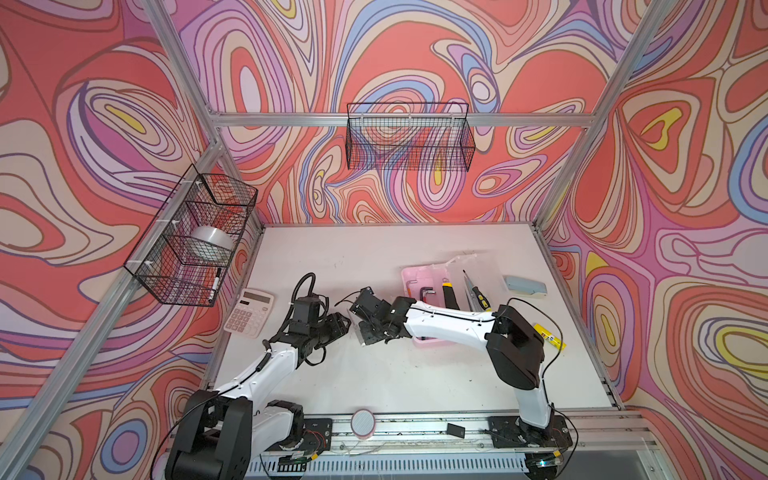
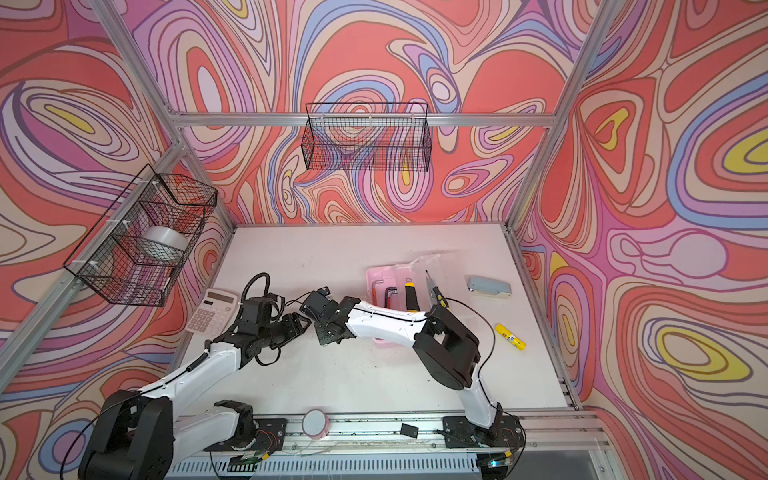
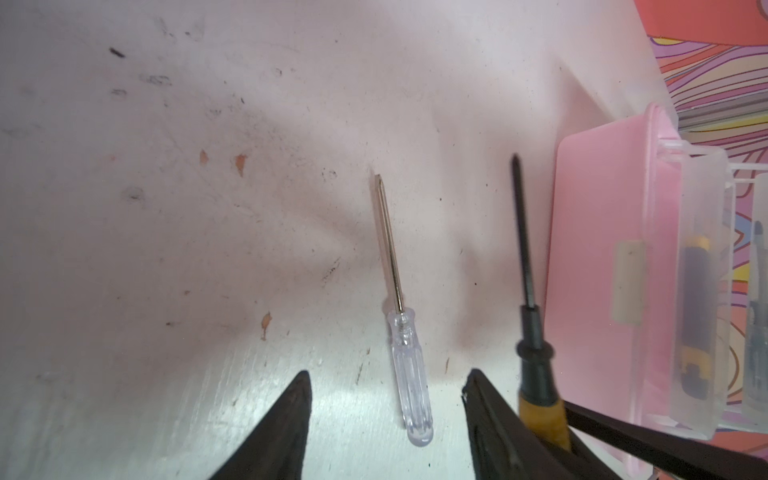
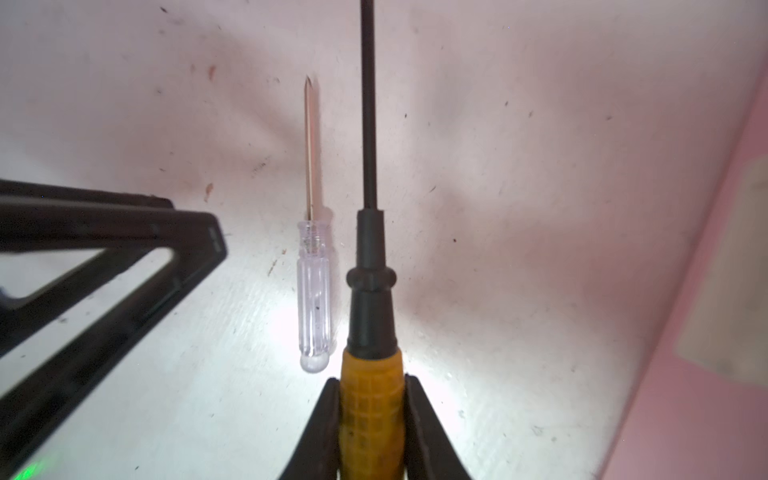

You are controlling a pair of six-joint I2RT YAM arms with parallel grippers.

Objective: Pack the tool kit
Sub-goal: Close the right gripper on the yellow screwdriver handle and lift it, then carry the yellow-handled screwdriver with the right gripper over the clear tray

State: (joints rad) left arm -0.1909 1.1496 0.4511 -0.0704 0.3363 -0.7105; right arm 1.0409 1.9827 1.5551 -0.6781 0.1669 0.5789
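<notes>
My right gripper (image 4: pixel 371 380) is shut on the yellow handle of a black-shafted screwdriver (image 4: pixel 370 291). Beside it, parallel, a small clear-handled screwdriver (image 4: pixel 313 291) lies on the white table. My left gripper (image 3: pixel 387 376) is open, its fingers on either side of the clear handle (image 3: pixel 409 390) without touching it. The yellow screwdriver (image 3: pixel 536 374) runs just outside one left finger. In both top views the two grippers (image 1: pixel 347 326) (image 1: pixel 365 332) meet tip to tip left of the pink tool kit box (image 1: pixel 409 276), hiding both screwdrivers. The box stands open with its clear lid (image 1: pixel 478 270) folded back, and hex keys and handled tools lie inside.
A calculator (image 1: pixel 249 312) lies left of the left arm. Right of the box are a grey-blue stapler (image 1: pixel 525 286) and a yellow glue stick (image 1: pixel 548 336). A tape roll (image 1: pixel 363 422) sits on the front rail. Wire baskets (image 1: pixel 191 241) (image 1: pixel 409 137) hang on the walls.
</notes>
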